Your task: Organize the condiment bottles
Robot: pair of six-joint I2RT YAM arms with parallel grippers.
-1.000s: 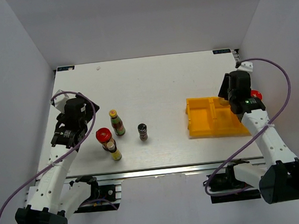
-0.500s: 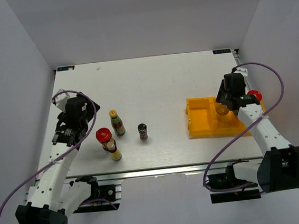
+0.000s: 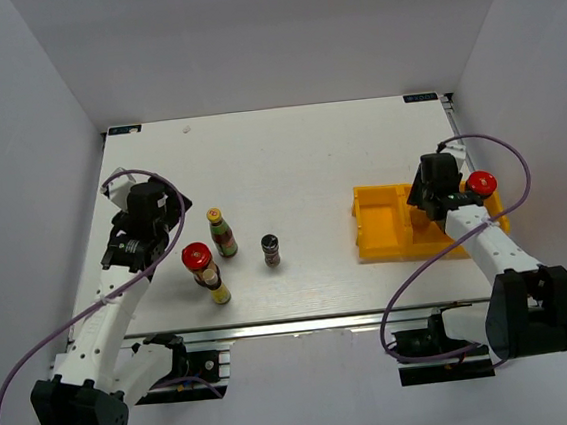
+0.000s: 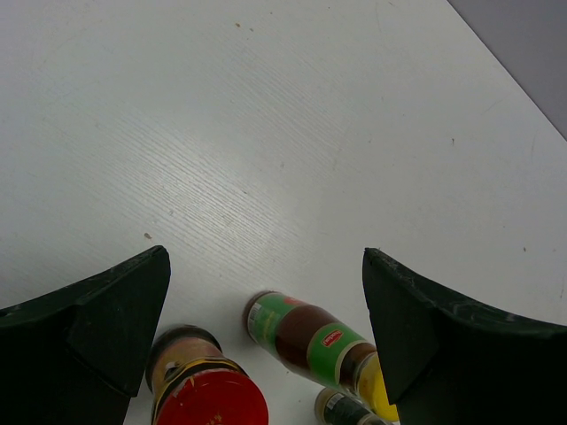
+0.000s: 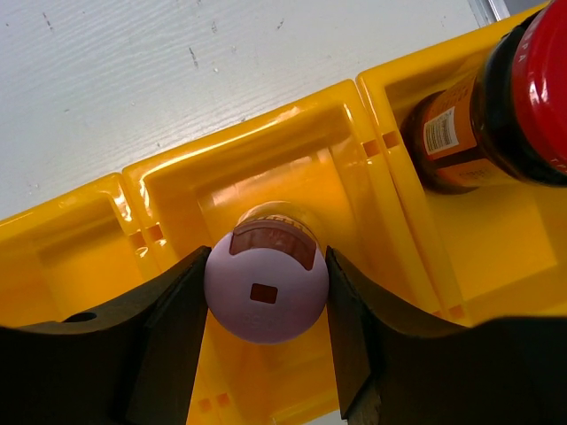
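Observation:
My right gripper (image 5: 266,292) is shut on the pink-capped bottle (image 5: 266,282) and holds it upright inside the middle compartment of the yellow tray (image 3: 377,226). A red-capped dark jar (image 3: 479,185) stands in the tray's right compartment, also in the right wrist view (image 5: 496,106). On the table's left stand a red-capped jar (image 3: 199,264), a green-labelled yellow-capped bottle (image 3: 221,232), a slim yellow-capped bottle (image 3: 219,292) and a small black-capped bottle (image 3: 271,250). My left gripper (image 4: 266,354) is open above and left of them; the red-capped jar (image 4: 204,390) and green-labelled bottle (image 4: 310,341) show between its fingers.
The tray's left compartment (image 5: 62,257) holds nothing. White walls enclose the table on three sides. The table's near edge (image 3: 304,321) runs just in front of the bottles.
My right gripper has moved down with the pink-capped bottle into the tray's middle compartment, uncovering the red-capped jar on its right. The left arm has barely moved.

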